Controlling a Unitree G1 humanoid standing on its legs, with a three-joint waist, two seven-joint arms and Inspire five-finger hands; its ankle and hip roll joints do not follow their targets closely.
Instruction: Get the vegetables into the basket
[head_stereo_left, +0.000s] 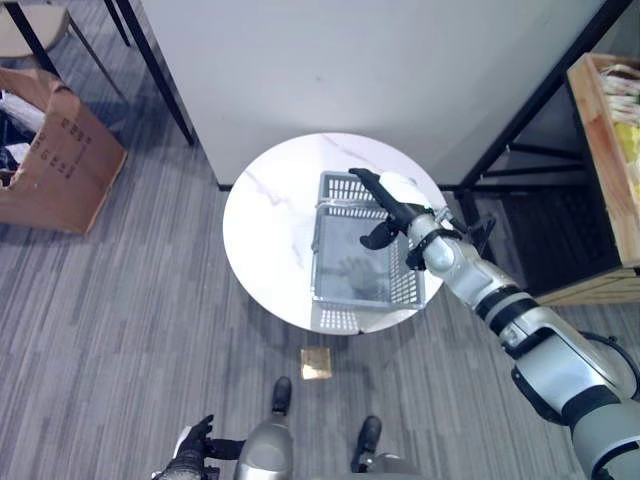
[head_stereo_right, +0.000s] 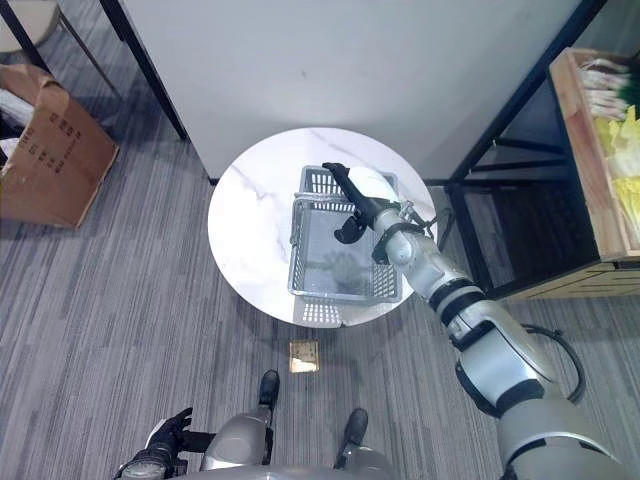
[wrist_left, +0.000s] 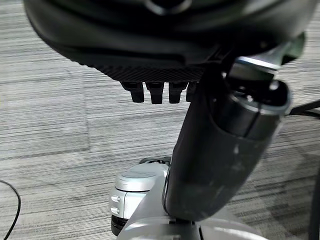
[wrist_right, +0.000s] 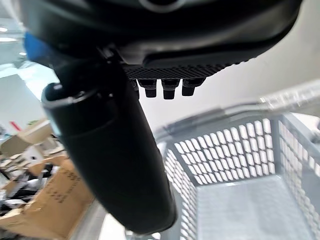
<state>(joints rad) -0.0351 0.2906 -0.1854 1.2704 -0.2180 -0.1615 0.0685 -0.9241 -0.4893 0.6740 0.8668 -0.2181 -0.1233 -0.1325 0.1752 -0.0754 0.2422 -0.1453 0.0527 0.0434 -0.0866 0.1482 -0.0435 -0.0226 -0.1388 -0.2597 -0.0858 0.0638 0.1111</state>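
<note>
Floor: grey striped carpet (head_stereo_left: 120, 330), w/ a white wall panel (head_stereo_left: 330, 70) rising behind the table
Table: round white marble-look top (head_stereo_left: 265, 215), centre of the head views
Basket: grey slatted plastic basket (head_stereo_left: 345, 300) sat on the table's right half – its inside looked bare, no veg seen in it; handle bar (head_stereo_left: 355, 204) crossed the far end
Right hand: right hand (head_stereo_left: 385, 205) reached out above the basket's far right part, fingers (head_stereo_left: 368, 184) straight and spread, thumb (head_stereo_left: 378, 236) hanging down over the basket – nothing in its grip. Right wrist view showed the thumb (wrist_right: 115, 165) and short fingertips (wrist_right: 165, 89) w/ the basket wall (wrist_right: 220, 155) past them, nothing btwn
Left hand: left hand (head_stereo_left: 192, 447) at the bottom edge of the head views, slightly above table height, fingers relaxed, holding nothing; left wrist view had its fingertips (wrist_left: 155, 92) over bare carpet
Vegetables: pale yellow-green produce (head_stereo_right: 612, 110) lay in a wooden crate (head_stereo_right: 580, 150) on the dark shelf rack (head_stereo_left: 520, 130) to the right, well apart from the basket
Other: cardboard box (head_stereo_left: 60, 155) on the floor far left; small tan square (head_stereo_left: 318, 363) on the carpet just in front of the table
</note>
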